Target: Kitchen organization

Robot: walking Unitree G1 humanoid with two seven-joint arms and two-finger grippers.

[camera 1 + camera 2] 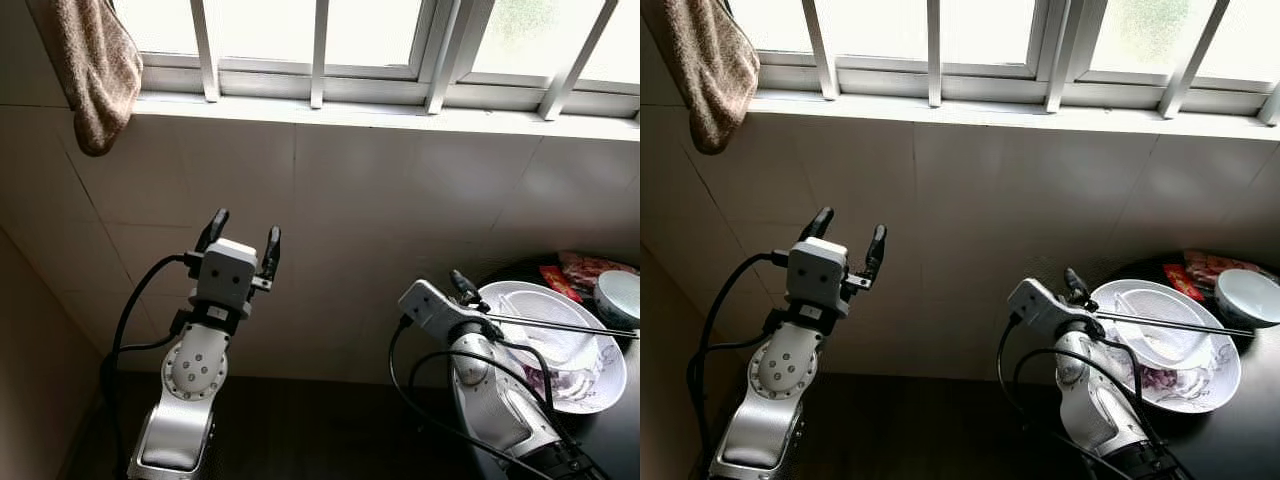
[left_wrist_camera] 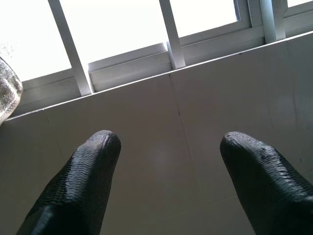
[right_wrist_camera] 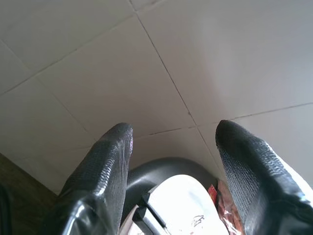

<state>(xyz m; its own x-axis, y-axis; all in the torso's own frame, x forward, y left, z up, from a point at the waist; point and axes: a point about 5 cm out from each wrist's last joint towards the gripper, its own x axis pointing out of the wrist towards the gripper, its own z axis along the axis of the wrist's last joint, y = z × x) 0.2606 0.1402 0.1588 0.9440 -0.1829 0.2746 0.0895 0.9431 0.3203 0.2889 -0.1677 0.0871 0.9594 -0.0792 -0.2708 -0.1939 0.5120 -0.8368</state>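
Observation:
A white plate with a floral pattern (image 1: 590,385) lies on a dark round table (image 1: 610,440) at the right, by the tiled wall. A clear shallow dish (image 1: 545,335) rests in it, and a thin dark rod (image 1: 560,326) lies across the top. My right gripper (image 1: 462,290) is at the plate's left rim, open, with nothing between its fingers (image 3: 110,161). The plate's pale edge (image 3: 178,205) sits below them in the right wrist view. My left gripper (image 1: 246,228) is raised in front of the wall, open and empty, its fingertips (image 2: 98,147) pointing up at the window.
A grey-white bowl (image 1: 620,297) and red packets (image 1: 585,268) sit behind the plate. A brown towel (image 1: 95,70) hangs at the upper left. A barred window (image 1: 320,50) with a white sill runs above the tiled wall (image 1: 350,200). Dark floor (image 1: 300,430) lies below.

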